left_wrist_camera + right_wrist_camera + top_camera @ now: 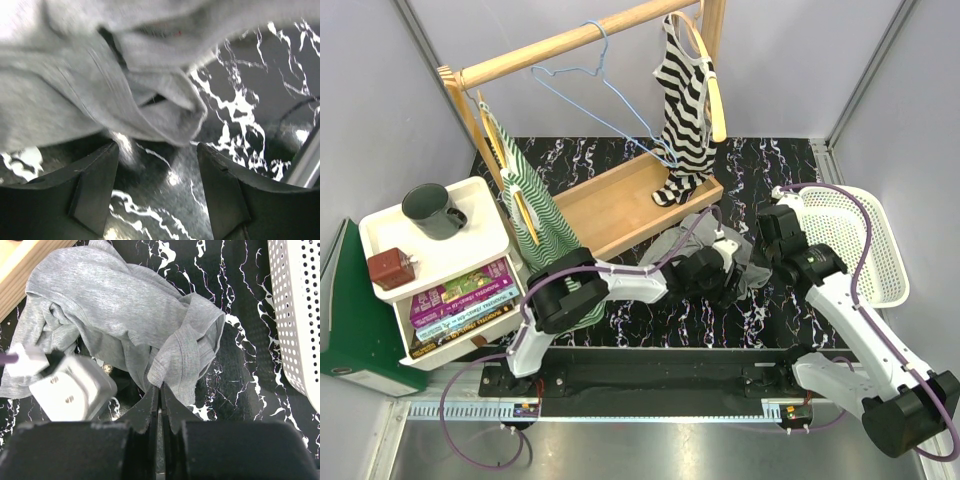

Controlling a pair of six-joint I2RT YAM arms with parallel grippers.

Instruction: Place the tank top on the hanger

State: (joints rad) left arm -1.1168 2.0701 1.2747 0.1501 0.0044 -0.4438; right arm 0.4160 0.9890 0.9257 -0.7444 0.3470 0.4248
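Black white-veined marble tabletop (620, 325) shows open surface along its near edge. Crumpled grey knit tank top (745, 262) lies at centre, well apart from the thin light-blue wire hanger (610, 95) on the wooden rail (570, 40). Left gripper (157, 150) gapes wide over the folds; right gripper (160, 390) is closed on the tank top, holding part of it up.

Pale grey walls (800, 60) surround your black, white-veined tabletop (655, 325). A wooden clothes rack (610, 205) stands at its back, a white shelf unit (485, 240) to your left.

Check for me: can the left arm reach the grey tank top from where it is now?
Likely yes. The left gripper is open, and the tank top lies crumpled on the table just ahead of its jaws, with nothing between them in the left wrist view.
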